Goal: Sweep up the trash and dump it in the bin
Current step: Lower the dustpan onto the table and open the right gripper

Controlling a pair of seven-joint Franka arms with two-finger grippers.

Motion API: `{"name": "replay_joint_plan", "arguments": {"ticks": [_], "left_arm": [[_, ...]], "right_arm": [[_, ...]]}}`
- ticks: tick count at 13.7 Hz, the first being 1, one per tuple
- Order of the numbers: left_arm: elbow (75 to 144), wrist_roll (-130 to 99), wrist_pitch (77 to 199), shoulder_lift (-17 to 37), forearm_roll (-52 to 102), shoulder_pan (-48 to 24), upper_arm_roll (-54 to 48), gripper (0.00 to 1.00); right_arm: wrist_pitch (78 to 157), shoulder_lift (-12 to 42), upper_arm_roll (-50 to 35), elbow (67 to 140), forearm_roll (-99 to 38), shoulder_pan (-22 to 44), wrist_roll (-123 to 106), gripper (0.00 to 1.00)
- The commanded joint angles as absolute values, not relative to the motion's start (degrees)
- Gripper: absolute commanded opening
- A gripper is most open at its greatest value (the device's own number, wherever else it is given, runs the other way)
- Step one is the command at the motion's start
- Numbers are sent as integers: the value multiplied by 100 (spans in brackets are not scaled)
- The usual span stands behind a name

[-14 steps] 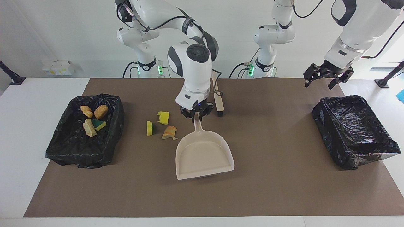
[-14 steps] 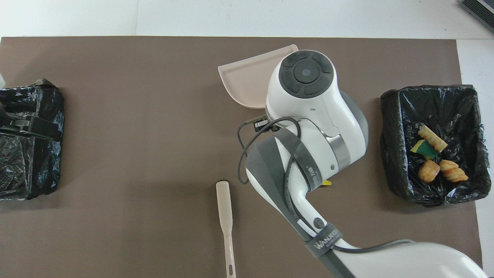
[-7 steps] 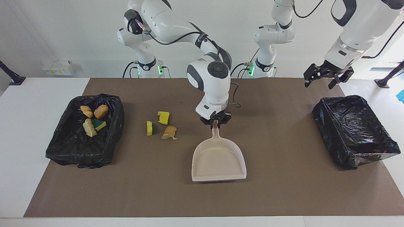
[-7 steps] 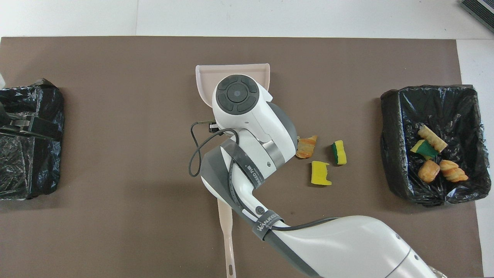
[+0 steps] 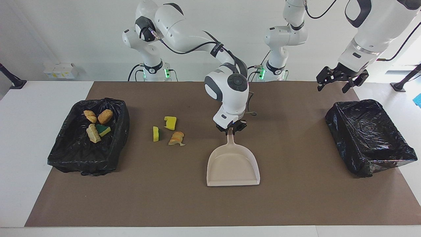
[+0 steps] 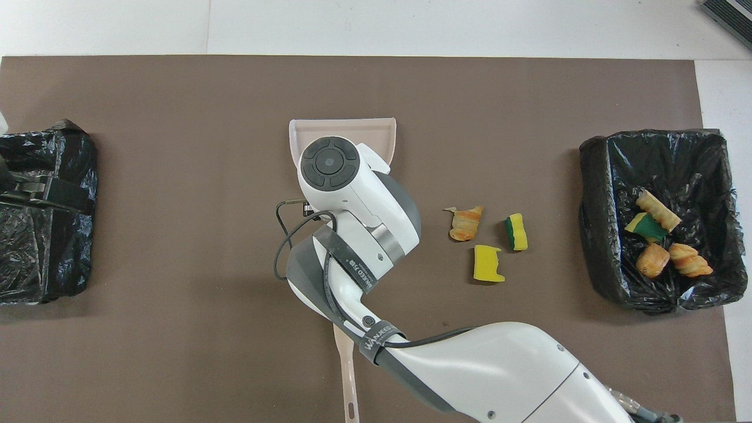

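Right gripper (image 5: 231, 129) clamped on dustpan (image 5: 233, 166) handle, pan mouth away from fingers; three loose trash scraps (image 5: 168, 131) lie off to the side toward the filled bin (image 5: 120, 131), so keep lip flat; left gripper (image 5: 342, 80) waits, fingers apart.

A beige plastic dustpan (image 5: 233, 164) sits mid-bench on the brown paper mat (image 5: 296, 204), its open mouth facing away from the robots. A beige brush handle (image 6: 348, 376) lies nearer the robots. The white bench (image 5: 19, 138) shows at the mat's edges.
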State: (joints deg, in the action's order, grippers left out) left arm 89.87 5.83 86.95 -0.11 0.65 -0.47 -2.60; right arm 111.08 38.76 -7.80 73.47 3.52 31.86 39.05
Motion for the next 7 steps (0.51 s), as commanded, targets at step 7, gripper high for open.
{"name": "replay_joint_plan", "arguments": {"ticks": [7], "left_arm": [[9176,624,8824,-158,-44,-35,-264,100]], "right_arm": [[10090,2500,-809,7828,-332,3076,3832,100]]}}
